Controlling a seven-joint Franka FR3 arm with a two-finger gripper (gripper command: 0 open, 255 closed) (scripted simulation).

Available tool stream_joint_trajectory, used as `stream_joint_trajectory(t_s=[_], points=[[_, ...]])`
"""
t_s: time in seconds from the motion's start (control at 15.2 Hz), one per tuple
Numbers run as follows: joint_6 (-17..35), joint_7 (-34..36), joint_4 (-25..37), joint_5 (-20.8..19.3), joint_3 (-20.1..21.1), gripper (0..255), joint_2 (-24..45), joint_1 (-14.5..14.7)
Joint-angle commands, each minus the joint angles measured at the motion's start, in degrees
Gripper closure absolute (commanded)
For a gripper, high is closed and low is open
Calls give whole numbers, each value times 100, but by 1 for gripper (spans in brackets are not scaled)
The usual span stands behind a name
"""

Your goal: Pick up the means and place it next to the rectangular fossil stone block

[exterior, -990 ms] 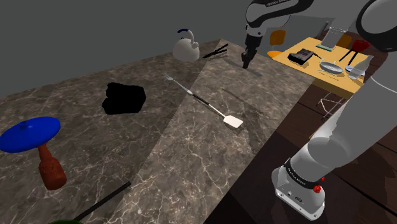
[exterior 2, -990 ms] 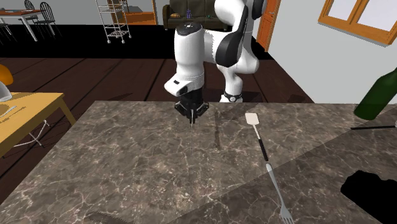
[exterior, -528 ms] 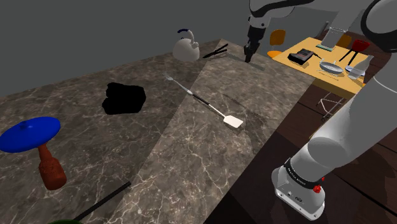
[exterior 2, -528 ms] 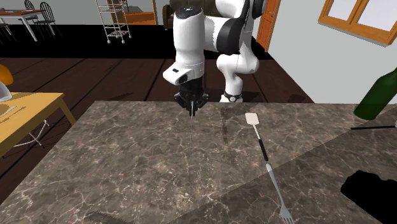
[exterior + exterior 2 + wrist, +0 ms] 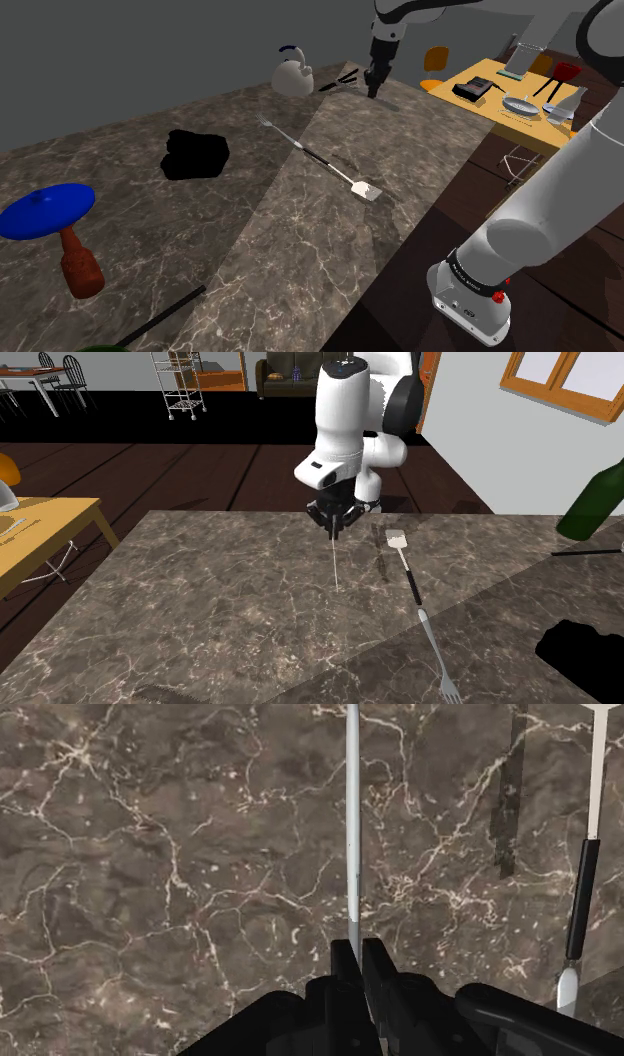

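My gripper (image 5: 331, 524) is shut on the top end of a thin grey rod (image 5: 335, 562), which hangs down toward the dark marble counter (image 5: 200, 612). In the wrist view the black fingers (image 5: 343, 962) clasp the rod (image 5: 352, 814) between them. In the shoulder view the gripper (image 5: 373, 90) is above the counter's far end, near the kettle. A black angular block (image 5: 196, 154) lies on the counter well off to the shoulder view's left of the gripper. The same block (image 5: 585, 652) sits at the second exterior view's lower right.
A long utensil with a spatula end and a fork end (image 5: 320, 160) lies between gripper and block. A white kettle (image 5: 293, 75) and black tongs (image 5: 338, 80) stand at the far end. A blue disc on a brown stand (image 5: 45, 212), a green bottle (image 5: 590, 502) and a yellow table (image 5: 510, 100) are around.
The arm has carried the rod toward the second exterior view's right, closer to the spatula, and toward the shoulder view's left and far end. The fingers stayed shut on it.
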Motion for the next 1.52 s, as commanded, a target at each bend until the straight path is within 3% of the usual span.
stream_joint_trajectory(t_s=[0.0, 0.73, 1.45], points=[[19, 261, -31, 14, 131, 255, -8, 127], [-93, 1674, 521, 110, 845, 255, 440, 853], [-444, 2994, 1970, 52, 1404, 255, 1532, 1614]])
